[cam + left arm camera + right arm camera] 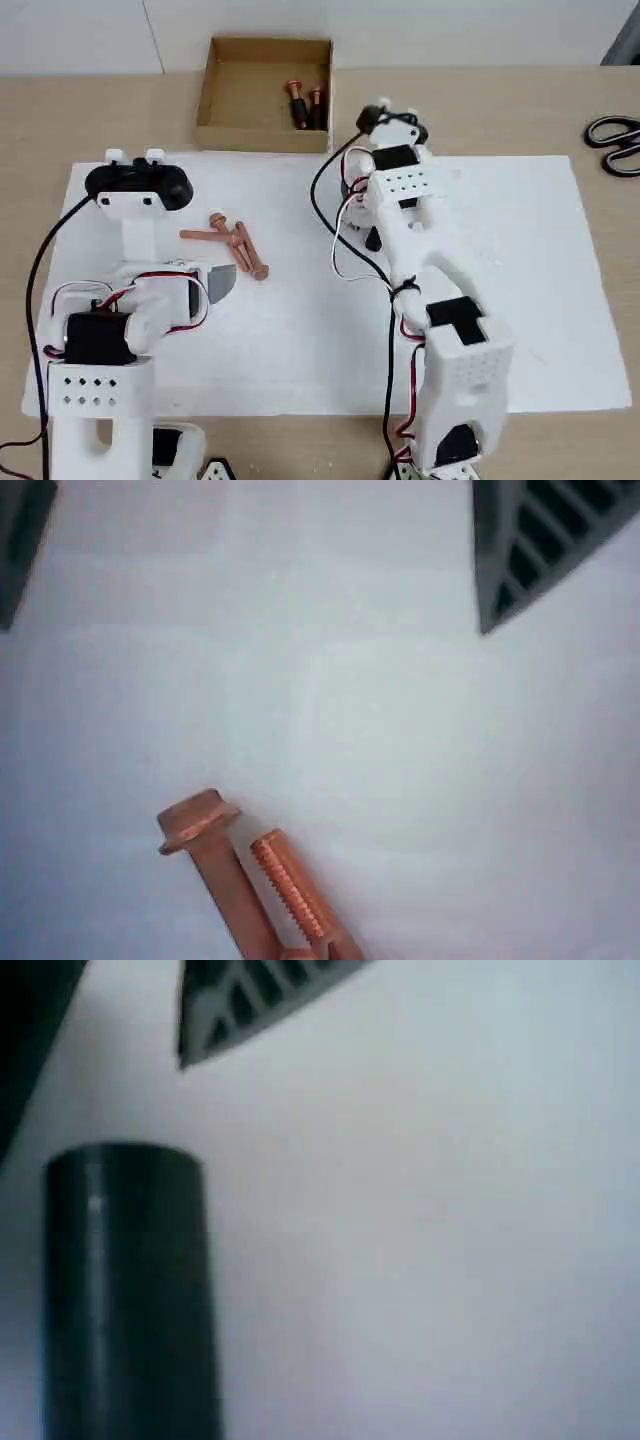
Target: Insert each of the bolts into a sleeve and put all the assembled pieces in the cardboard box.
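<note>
A small heap of copper bolts [232, 243] lies on the white sheet [300, 330], just beyond my left gripper [222, 282]. In the left wrist view that gripper [270, 560] is open, and two bolts [215, 865] lie on the sheet a little away from its fingertips [530, 550]. My right arm [400, 185] hangs over the sheet close to the cardboard box [225, 100]. Its gripper [110, 1050] is open above a black sleeve [125, 1290] lying on the sheet. Two assembled pieces [305, 103] rest in the box.
Black scissors [615, 140] lie on the wooden table at the far right. Cables [340, 240] trail from the right arm across the sheet's middle. Bare sheet stretches to the right of that arm and between the two arms.
</note>
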Motion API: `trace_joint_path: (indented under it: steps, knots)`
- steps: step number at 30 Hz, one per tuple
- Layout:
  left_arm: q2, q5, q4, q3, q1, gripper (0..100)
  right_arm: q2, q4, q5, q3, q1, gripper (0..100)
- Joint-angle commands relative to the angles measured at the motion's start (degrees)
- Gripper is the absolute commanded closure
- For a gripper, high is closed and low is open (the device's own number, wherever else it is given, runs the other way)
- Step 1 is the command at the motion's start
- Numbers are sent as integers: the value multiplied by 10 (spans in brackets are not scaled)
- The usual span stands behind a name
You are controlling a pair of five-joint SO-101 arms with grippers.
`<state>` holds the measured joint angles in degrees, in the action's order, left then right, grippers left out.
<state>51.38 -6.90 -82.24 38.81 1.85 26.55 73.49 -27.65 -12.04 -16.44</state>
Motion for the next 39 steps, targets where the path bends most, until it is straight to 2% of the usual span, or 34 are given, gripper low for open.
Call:
trace_joint_path:
  steps: [1,7,19,22,26,29,33,36,39]
  knots:
    - [2,2,-2,-12,-3,720,15,-23,-4,-12,1,757]
    - [2,2,-2,-12,-1,720,39,-66,-4,-12,22,757]
    - [1,2,-2,-11,-3,720,40,-62,-3,-11,28,759]
    - [1,2,-2,-11,-3,720,40,-55,-3,-10,29,823]
    - [1,2,-2,-11,-3,720,40,-51,-3,-10,31,996]
    - [1,2,-2,-11,-3,720,40,-50,-3,-10,32,971]
    - [1,2,-2,-11,-2,720,35,-43,-3,-11,30,995]
    - [1,2,-2,-11,-1,720,34,-3,-3,-20,27,995]
    - [1,2,-2,-11,-1,720,34,79,-2,-50,29,995]
